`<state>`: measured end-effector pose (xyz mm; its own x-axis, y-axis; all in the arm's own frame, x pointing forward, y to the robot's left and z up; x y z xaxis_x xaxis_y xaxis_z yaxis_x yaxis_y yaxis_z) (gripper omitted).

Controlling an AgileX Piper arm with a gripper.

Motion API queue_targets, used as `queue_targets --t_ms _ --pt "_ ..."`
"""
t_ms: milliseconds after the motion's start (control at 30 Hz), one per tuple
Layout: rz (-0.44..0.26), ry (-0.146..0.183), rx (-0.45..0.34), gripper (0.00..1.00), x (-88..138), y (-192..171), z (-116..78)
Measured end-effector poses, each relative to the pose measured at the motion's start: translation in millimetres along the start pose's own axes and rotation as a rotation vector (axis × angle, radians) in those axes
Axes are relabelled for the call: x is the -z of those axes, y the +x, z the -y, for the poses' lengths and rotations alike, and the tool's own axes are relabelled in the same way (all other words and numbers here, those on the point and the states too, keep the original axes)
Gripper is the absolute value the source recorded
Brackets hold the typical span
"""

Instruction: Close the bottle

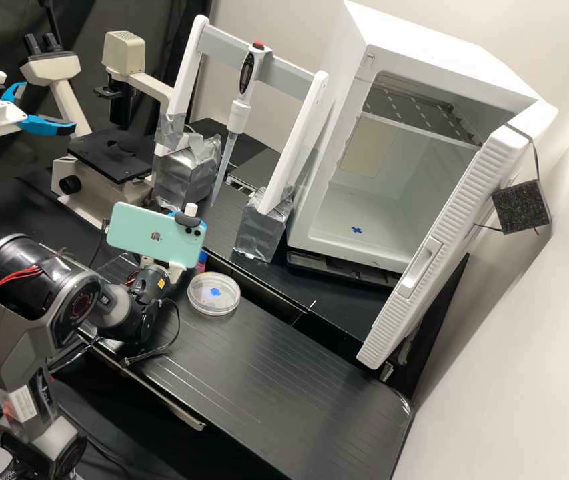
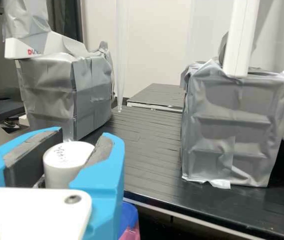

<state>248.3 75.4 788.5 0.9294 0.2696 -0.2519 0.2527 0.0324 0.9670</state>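
The gripper (image 2: pixel 85 141) is clamped on a white cap (image 2: pixel 64 164), one dark pad (image 2: pixel 101 150) against its side, the top with its handwritten marks facing up and fairly level. Close by and lower, a blue-and-pink container (image 2: pixel 128 214), most likely the bottle, stands near the far edge of the black bench top (image 1: pixel 257 367); the high view shows a little of it between the phone (image 1: pixel 156 235) and the clear round dish (image 1: pixel 214 312). What lies under the cap is hidden, so I cannot tell whether it sits on a neck or hangs free. The step in hand looks to be bringing the cap onto the bottle's mouth and seating it. To do that well, keep the cap level, carry it just above the rim and centre it over the opening before lowering; a tilted start would likely cross the thread or push the bottle over. Lower slowly until cap and rim meet evenly, then turn in short, light strokes, easing the grip between them, and stop once it feels snug. Squeeze only enough to keep the smooth wall from slipping. Take care on the right, where the wrist could knock the dish.
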Motion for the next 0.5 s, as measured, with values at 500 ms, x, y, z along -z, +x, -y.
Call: queue_targets --t_ms 500 --pt "-0.001 -0.024 0.012 0.00 1 -18 0.6"
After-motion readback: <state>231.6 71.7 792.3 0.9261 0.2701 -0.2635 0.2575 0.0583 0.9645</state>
